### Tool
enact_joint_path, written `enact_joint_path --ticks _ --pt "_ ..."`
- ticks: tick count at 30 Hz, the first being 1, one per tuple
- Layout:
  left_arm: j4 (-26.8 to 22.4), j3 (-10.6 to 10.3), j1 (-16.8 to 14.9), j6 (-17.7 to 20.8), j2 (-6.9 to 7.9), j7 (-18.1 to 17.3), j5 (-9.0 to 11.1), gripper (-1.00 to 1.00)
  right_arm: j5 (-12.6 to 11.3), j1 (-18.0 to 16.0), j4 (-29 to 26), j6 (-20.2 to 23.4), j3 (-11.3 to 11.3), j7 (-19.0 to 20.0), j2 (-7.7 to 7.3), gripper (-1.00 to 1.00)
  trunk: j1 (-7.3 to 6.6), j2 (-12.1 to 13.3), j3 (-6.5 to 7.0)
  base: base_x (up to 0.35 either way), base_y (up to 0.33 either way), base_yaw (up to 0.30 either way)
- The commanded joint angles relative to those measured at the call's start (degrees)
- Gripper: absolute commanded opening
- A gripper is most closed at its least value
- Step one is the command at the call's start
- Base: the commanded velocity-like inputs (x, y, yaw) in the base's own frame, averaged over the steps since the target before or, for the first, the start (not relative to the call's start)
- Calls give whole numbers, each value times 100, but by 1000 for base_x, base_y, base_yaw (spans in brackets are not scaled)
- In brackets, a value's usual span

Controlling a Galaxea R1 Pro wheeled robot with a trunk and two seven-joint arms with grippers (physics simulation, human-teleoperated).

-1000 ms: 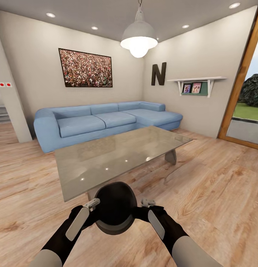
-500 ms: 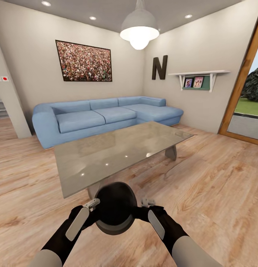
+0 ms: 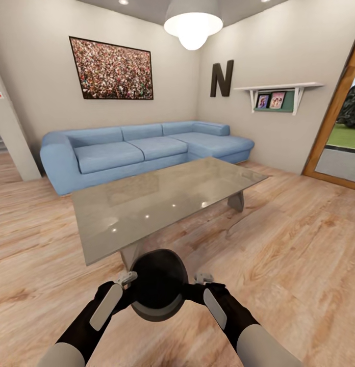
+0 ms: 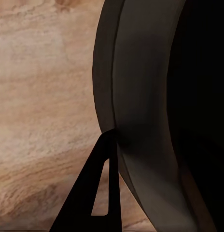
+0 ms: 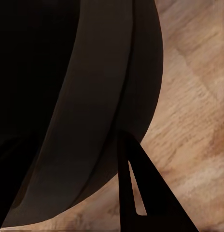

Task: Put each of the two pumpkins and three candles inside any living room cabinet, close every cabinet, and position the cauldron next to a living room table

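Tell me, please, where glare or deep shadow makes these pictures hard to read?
Head view: the lamp is blown out white, and the glossy table mirrors small light spots. Left wrist view: the cauldron interior falls to featureless black. Right wrist view: the same black swallows the cauldron's inside, while the wood floor looks soft.

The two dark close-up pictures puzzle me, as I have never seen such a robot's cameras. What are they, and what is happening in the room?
This is a simulated two-armed robot. The wide picture comes from its head camera, looking down over both arms. The close-ups come from cameras at each wrist, looking along the gripper fingers. The left gripper and the right gripper carry a black cauldron between them, each clamped on its rim; the dark curve is that cauldron. Ahead stands a low table with a glossy grey top, then a blue sofa, all on a wooden floor.
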Motion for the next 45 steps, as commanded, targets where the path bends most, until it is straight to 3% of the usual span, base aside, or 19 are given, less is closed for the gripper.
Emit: enact_joint_path --ticks 1,5,6,10,23,28,35,36,45 --pt "-97 101 -6 -93 24 -361 35 -100 -228 -5 -6 121 -3 -6 -10 -100 0 -5 -28 0 0 0" --pt "-97 101 -6 -93 24 -361 35 -100 -224 -5 -9 147 2 -6 -10 -100 11 -11 -117 0 0 0" --pt "8 54 -15 -54 -27 -25 82 -100 -14 -5 -6 78 -2 3 -12 -100 12 -11 -116 0 0 0" --pt "117 101 -9 -17 -9 -154 71 -100 228 -5 -4 193 -34 -2 -12 -100 12 -11 -116 0 0 0" --pt "89 92 -15 38 -10 -97 34 -100 285 -5 -6 235 -120 51 -12 -100 12 -11 -116 0 0 0" --pt "-7 134 -15 107 -10 -99 -95 -100 281 -5 -6 187 -158 76 -12 -100 12 -11 -116 0 0 0" --pt "-185 424 -15 458 -76 -97 -530 -100 89 -5 -6 176 -167 81 -12 -100 12 -11 -116 0 0 0" --pt "-185 92 -15 -23 -11 -97 624 -100 -116 -5 -6 235 -5 81 -12 -100 12 -11 -116 0 0 0" --pt "-185 92 -15 -23 -11 -97 623 -100 -116 -5 -6 235 -5 82 -12 -100 12 -11 -116 0 0 0"
